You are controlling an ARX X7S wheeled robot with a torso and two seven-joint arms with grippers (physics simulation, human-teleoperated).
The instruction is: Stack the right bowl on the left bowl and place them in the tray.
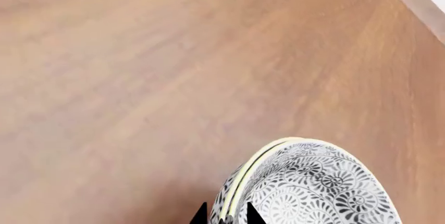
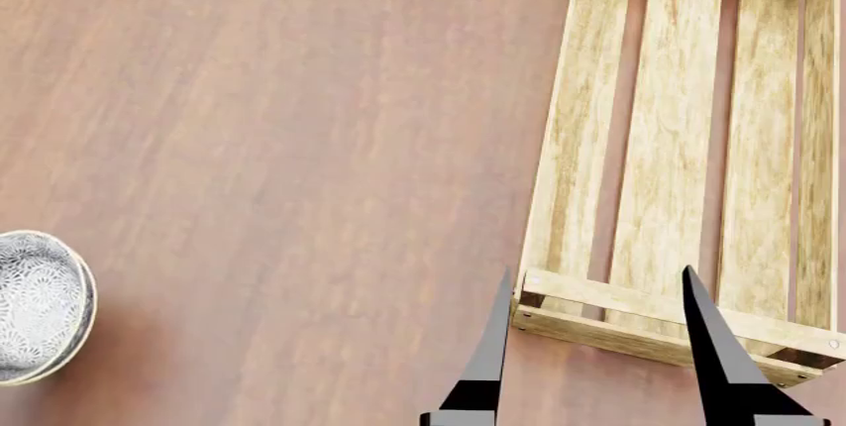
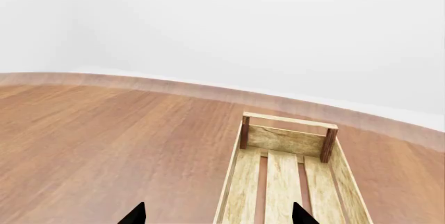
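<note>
We see the stacked bowls (image 2: 40,307) at the left edge of the head view, resting on the wooden surface (image 2: 264,149) well apart from the tray (image 2: 668,332). In the left wrist view two cream rims lie nested one inside the other, so we judge the stacking step done. The tray, a slatted light-wood crate, stands empty on the right, its near end bar just beyond the right hand (image 2: 595,332).

The left hand (image 1: 224,218) shows only two dark fingertips, set close on either side of the bowls' rim; we judge it to be pinching the rim, though the contact itself lies at the picture's edge. The right hand holds nothing, its fingers spread wide over the tray's near end.

We judge the step in hand to be carrying the pair to the tray. The next move calls for a firm rim grip, a lift that keeps both bowls level and nested, a sideways carry over the plank side, and a gentle lowering onto the slats.
</note>
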